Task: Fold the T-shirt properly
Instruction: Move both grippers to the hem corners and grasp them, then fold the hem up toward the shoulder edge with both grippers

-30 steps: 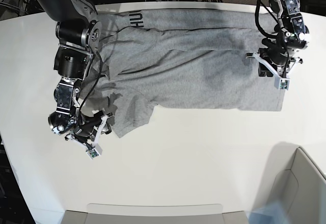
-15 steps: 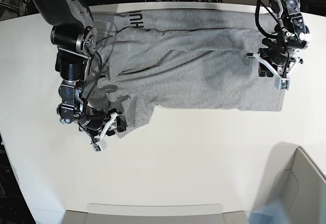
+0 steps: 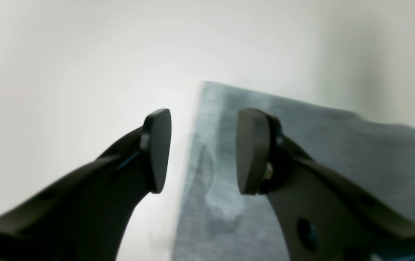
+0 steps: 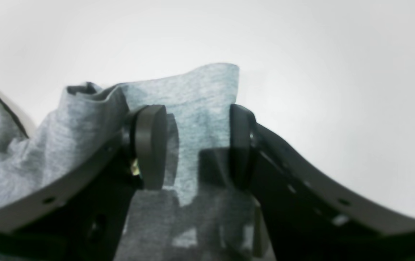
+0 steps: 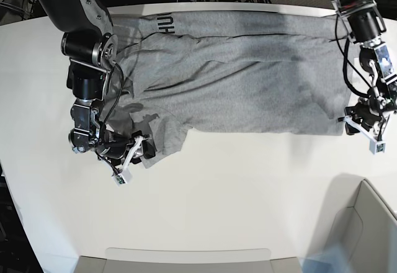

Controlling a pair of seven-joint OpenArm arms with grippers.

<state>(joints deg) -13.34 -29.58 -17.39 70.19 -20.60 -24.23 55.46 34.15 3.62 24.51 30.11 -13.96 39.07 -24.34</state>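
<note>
Grey heather cloth covers the far half of the white bench (image 5: 205, 211): the T-shirt (image 5: 248, 80) lies spread flat, plain side up, with a strip of black lettering (image 5: 165, 23) showing at its far edge where the cloth is turned over.

Against a second ago, the left claw (image 5: 366, 133) has left the shirt's side, where it stood over the cloth, and now sits at the near corner of the hem, just off the edge. Its wrist view shows the two fingers (image 3: 156, 148) spread apart, one over bare bench and the other over the cloth, the shirt's straight edge running between them and nothing pinched: released.

The right claw (image 5: 131, 155) has moved only a little and is still at the sleeve (image 5: 162, 141) at the shirt's near end. In its wrist view the fingers (image 4: 151, 145) stand wide, with a flap of sleeve lying in the gap between them; the pads are not pressed together on it, so it reads as released too.

A pale bin (image 5: 363, 229) sits at the near corner of the bench and a shallow tray (image 5: 186, 257) along the near edge; nothing can be seen in either.
</note>
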